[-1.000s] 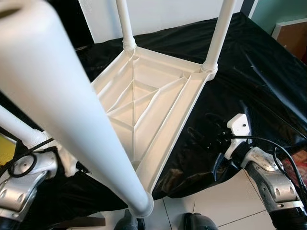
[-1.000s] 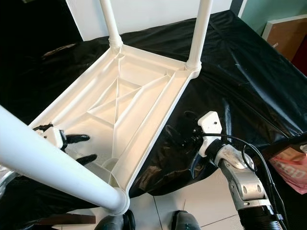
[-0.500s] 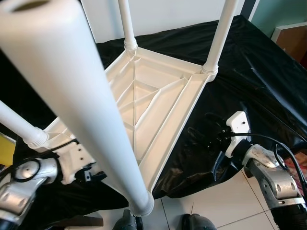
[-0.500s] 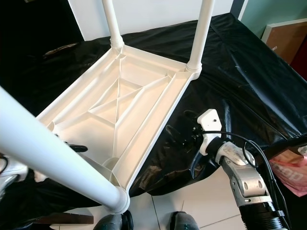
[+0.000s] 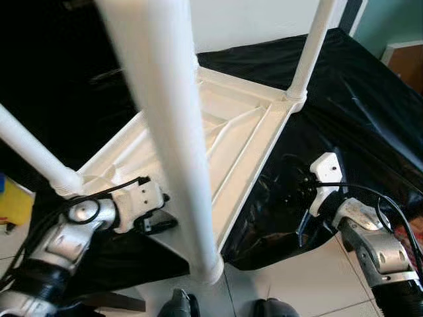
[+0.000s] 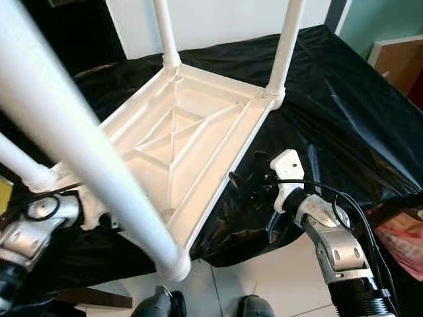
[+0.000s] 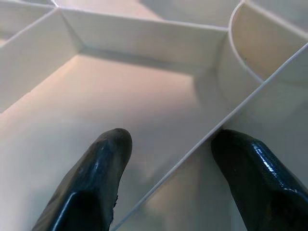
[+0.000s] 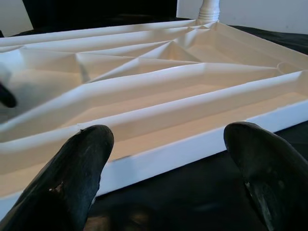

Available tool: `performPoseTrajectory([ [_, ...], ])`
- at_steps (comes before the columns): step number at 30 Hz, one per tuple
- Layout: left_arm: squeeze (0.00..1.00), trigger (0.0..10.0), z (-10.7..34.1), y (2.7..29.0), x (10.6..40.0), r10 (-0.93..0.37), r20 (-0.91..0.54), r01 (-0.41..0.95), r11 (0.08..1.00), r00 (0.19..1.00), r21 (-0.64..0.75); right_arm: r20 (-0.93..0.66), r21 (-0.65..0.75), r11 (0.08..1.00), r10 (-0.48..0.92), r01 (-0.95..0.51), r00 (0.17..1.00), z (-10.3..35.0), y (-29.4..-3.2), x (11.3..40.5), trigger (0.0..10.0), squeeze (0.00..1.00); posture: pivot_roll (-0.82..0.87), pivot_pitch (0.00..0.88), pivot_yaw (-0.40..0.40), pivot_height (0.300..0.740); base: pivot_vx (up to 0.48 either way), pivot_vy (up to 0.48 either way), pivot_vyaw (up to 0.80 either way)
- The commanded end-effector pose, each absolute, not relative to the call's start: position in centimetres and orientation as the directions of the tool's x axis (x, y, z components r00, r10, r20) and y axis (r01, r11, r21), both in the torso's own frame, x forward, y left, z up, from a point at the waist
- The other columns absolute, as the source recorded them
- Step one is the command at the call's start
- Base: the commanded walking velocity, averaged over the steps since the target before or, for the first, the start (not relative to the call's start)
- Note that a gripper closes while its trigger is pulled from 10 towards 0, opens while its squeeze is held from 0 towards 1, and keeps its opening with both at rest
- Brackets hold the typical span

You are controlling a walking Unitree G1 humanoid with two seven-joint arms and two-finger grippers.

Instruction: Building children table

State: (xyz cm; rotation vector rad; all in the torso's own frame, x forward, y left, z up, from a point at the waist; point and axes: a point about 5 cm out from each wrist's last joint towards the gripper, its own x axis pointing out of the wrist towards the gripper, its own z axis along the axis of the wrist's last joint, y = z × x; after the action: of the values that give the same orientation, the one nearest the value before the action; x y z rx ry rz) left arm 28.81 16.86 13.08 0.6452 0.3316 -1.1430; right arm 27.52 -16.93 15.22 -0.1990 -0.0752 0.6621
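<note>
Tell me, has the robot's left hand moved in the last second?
Yes. The left hand was inside the upturned table near its corner; now it sits at the table's near edge, fingers straddling a rib.

White table (image 6: pixel 192 132): upturned on black sheet (image 6: pixel 330 99), four legs up. Left gripper (image 6: pixel 109 221): at table's near edge. Right gripper (image 6: pixel 248 185): beside table's right edge, above sheet. Floor (image 6: pixel 284 277): pale tiles, below table.

Black plastic sheet (image 6: pixel 344 105) spread over surface, wrinkled and glossy, edge hanging toward floor. White wall (image 6: pixel 225 23) behind. Pale tiled floor (image 6: pixel 277 277) in front. Brown board (image 6: pixel 400 59) against teal wall (image 5: pixel 390 20), far right. Yellow object (image 5: pixel 13 205) at left edge, pink-red packaging (image 6: pixel 403 241) at right edge
</note>
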Motion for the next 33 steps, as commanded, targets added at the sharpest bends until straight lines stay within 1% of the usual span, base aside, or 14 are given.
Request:
performPoseTrajectory([
  [1,0.0,10.0,12.7,17.0,30.2,-0.643,-0.455,0.788,0.486,0.615,0.378,-0.008,-0.201,0.777,0.608,-0.597,0.794,15.0,-17.1,27.3,10.0,0.0,-0.05,0.133,0.047,0.74,0.0,0.0,0.0],
  [4,0.0,10.0,12.7,16.3,30.5,-0.658,-0.452,0.798,0.47,0.602,0.378,-0.009,-0.202,0.782,0.601,-0.59,0.799,14.9,-17.1,27.2,10.0,0.0,-0.06,0.136,0.054,0.74,0.0,0.0,0.0],
  [7,0.0,10.0,12.6,16.3,30.6,-0.667,-0.461,0.81,0.446,0.585,0.381,-0.007,-0.2,0.785,0.597,-0.586,0.802,14.9,-17.1,27.2,10.0,0.0,-0.06,0.138,0.056,0.74,0.0,0.0,0.0],
  [12,0.0,10.0,12.4,16.7,30.8,-0.66,-0.479,0.815,0.473,0.579,0.333,-0.008,-0.201,0.79,0.59,-0.579,0.807,14.8,-17.2,27.0,10.0,0.0,-0.05,0.143,0.062,0.74,0.0,0.0,0.0],
  [13,0.0,9.7,12.3,16.8,30.7,-0.662,-0.484,0.819,0.477,0.573,0.318,-0.008,-0.201,0.791,0.588,-0.577,0.809,14.8,-17.2,27.0,10.0,0.0,-0.05,0.143,0.062,0.74,0.0,0.0,0.0],
  [14,0.0,9.7,12.3,16.8,30.7,-0.662,-0.484,0.819,0.477,0.573,0.318,-0.008,-0.201,0.791,0.588,-0.577,0.809,14.8,-17.2,27.0,10.0,0.0,-0.05,0.143,0.062,0.74,0.0,0.0,0.0],
  [15,0.0,3.7,12.2,16.9,30.7,-0.66,-0.487,0.819,0.485,0.572,0.306,-0.007,-0.201,0.793,0.586,-0.575,0.81,14.8,-17.1,27.0,10.0,0.0,-0.05,0.143,0.063,0.74,0.0,0.0,0.0],
  [16,0.0,3.7,12.2,16.9,30.7,-0.66,-0.487,0.819,0.485,0.572,0.306,-0.007,-0.201,0.793,0.586,-0.575,0.81,14.8,-17.1,27.0,10.0,0.0,-0.05,0.143,0.063,0.74,0.0,0.0,0.0],
  [17,0.0,0.0,12.2,17.0,30.7,-0.659,-0.489,0.819,0.489,0.572,0.299,-0.006,-0.201,0.794,0.585,-0.574,0.811,14.8,-17.1,27.1,10.0,0.0,-0.05,0.144,0.063,0.74,0.0,0.0,0.0],
  [24,0.0,0.0,11.7,17.0,30.8,-0.648,-0.517,0.826,0.482,0.56,0.291,-0.002,-0.202,0.795,0.583,-0.572,0.812,14.9,-17.0,27.2,10.0,0.0,-0.04,0.143,0.062,0.74,0.0,0.0,0.0],
  [27,0.0,0.0,11.8,16.4,31.1,-0.646,-0.504,0.817,0.493,0.574,0.298,0.001,-0.202,0.797,0.581,-0.569,0.814,14.9,-16.9,27.2,10.0,0.0,-0.04,0.144,0.064,0.74,0.0,0.0,0.0],
  [30,0.0,0.0,11.9,15.7,31.4,-0.65,-0.483,0.808,0.506,0.586,0.301,0.005,-0.201,0.8,0.578,-0.565,0.816,14.9,-16.9,27.3,10.0,0.0,-0.04,0.143,0.064,0.74,0.0,0.0,0.0],
  [33,0.0,0.0,12.3,13.6,31.5,-0.686,-0.437,0.813,0.504,0.582,0.291,0.023,-0.18,0.835,0.531,-0.519,0.847,14.9,-17.2,27.6,10.0,0.0,-0.04,0.141,0.066,0.74,0.0,0.0,0.0],
])
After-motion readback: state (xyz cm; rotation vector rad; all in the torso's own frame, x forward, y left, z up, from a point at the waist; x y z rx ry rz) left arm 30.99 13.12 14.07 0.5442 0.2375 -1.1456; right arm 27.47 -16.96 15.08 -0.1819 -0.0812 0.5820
